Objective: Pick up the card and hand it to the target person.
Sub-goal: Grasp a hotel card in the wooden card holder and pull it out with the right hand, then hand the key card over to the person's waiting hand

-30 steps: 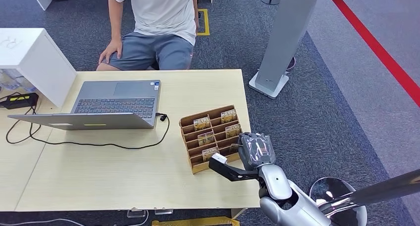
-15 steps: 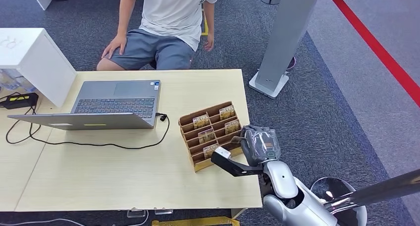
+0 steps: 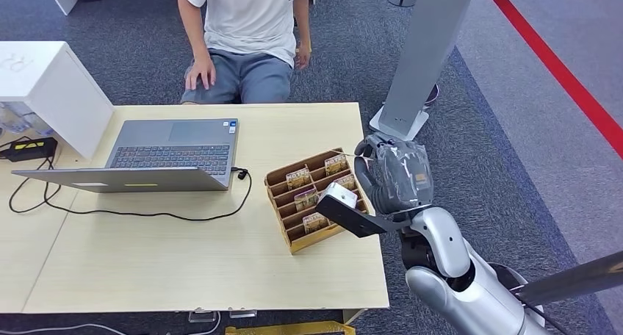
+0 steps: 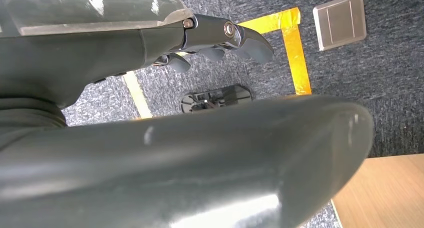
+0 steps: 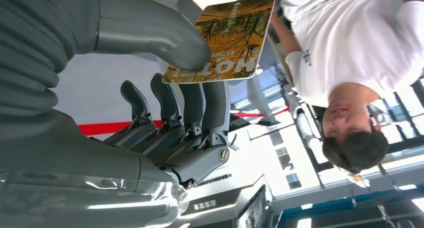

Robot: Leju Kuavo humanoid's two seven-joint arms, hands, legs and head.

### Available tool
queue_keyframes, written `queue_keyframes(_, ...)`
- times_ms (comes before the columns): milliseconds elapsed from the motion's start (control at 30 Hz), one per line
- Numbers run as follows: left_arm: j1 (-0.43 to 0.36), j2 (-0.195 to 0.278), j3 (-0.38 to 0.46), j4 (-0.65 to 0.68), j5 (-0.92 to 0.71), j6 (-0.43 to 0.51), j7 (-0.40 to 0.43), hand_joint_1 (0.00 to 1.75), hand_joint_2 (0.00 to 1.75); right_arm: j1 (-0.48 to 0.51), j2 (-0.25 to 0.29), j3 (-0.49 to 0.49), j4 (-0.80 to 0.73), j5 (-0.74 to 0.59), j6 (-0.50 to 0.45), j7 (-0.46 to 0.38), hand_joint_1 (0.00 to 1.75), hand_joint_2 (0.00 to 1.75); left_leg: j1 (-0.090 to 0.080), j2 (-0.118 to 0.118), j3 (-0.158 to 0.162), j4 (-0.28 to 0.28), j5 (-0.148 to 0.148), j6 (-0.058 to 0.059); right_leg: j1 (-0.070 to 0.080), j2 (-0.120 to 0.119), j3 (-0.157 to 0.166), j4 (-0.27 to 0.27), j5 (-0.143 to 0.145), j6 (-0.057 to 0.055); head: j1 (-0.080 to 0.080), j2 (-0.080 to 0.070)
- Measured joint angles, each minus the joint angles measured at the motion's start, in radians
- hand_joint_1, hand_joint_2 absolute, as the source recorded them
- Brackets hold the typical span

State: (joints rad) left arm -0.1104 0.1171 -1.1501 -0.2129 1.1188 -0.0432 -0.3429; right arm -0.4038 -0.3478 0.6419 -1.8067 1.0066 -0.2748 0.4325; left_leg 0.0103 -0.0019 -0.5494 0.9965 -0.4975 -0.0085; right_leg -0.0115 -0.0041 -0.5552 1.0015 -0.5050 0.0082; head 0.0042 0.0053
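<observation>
My right hand (image 3: 391,178) hovers above the right side of the wooden card rack (image 3: 294,241) on the table. In the right wrist view it pinches a card (image 5: 225,43) with an orange-yellow printed picture between the thumb and a finger. The person (image 3: 250,19), in a white T-shirt and grey shorts, sits beyond the table's far edge and appears behind the card (image 5: 350,63) in that view. My left hand (image 4: 125,43) hangs over the carpet, fingers (image 4: 220,35) loosely extended and holding nothing.
An open grey laptop (image 3: 173,155) with a black cable sits on the left of the table (image 3: 184,269). A white box (image 3: 51,85) stands at the far left. A silver stand (image 3: 422,56) rises right of the table. The rack holds several more cards (image 3: 306,199).
My right hand has risen from the near end of the rack and moved toward the far side, carrying the card. The person has shifted and still rests a hand on the leg.
</observation>
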Motion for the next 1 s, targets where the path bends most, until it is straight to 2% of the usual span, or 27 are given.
queue_keyframes(167, -0.007, 0.0, 0.0, 0.0, -0.006, -0.006, 0.007, 0.0, 0.0, -0.036, 0.029, 0.023, 0.026, -0.052, -0.046, -0.072, 1.4, 1.75, 0.0, 0.0, 0.0, 0.0, 0.0, 0.0, 0.0, 0.0, 0.0, 0.0, 0.0, 0.0, 0.0, 0.0)
queue_keyframes(333, -0.015, 0.0, 0.0, 0.0, -0.009, -0.01, 0.016, 0.0, 0.0, -0.083, 0.077, 0.054, 0.116, -0.097, -0.116, -0.14, 1.4, 1.75, 0.0, 0.0, -0.001, 0.0, 0.0, 0.0, 0.0, 0.0, 0.0, 0.001, 0.0, 0.0, 0.0, 0.0)
queue_keyframes(467, -0.022, -0.001, 0.0, 0.0, -0.011, -0.011, 0.016, 0.0, 0.0, -0.132, 0.128, 0.083, 0.221, -0.119, -0.208, -0.196, 1.4, 1.75, 0.0, 0.0, -0.001, 0.0, 0.0, 0.0, 0.0, 0.0, 0.0, 0.001, 0.0, 0.0, 0.0, 0.0)
queue_keyframes(667, -0.026, -0.003, 0.0, -0.001, -0.014, -0.011, 0.019, 0.0, 0.0, -0.211, 0.223, 0.12, 0.411, -0.139, -0.393, -0.283, 1.4, 1.75, 0.0, 0.0, -0.001, 0.0, 0.0, 0.0, 0.0, -0.001, -0.001, 0.001, 0.0, 0.0, 0.0, 0.0)
queue_keyframes(867, -0.026, -0.006, 0.0, -0.002, -0.014, -0.012, 0.019, 0.0, 0.0, -0.23, 0.301, 0.126, 0.535, -0.098, -0.417, -0.341, 1.4, 1.75, 0.0, 0.0, -0.001, 0.0, 0.0, 0.0, 0.0, 0.0, -0.001, 0.001, 0.0, 0.0, 0.0, 0.0)
queue_keyframes(1000, -0.025, -0.008, 0.0, -0.002, -0.014, -0.014, 0.017, 0.0, 0.0, -0.234, 0.327, 0.125, 0.572, -0.09, -0.418, -0.353, 0.28, 1.75, 0.0, 0.0, -0.001, 0.0, 0.0, 0.0, 0.0, 0.0, -0.001, 0.001, 0.0, 0.0, -0.001, 0.0)
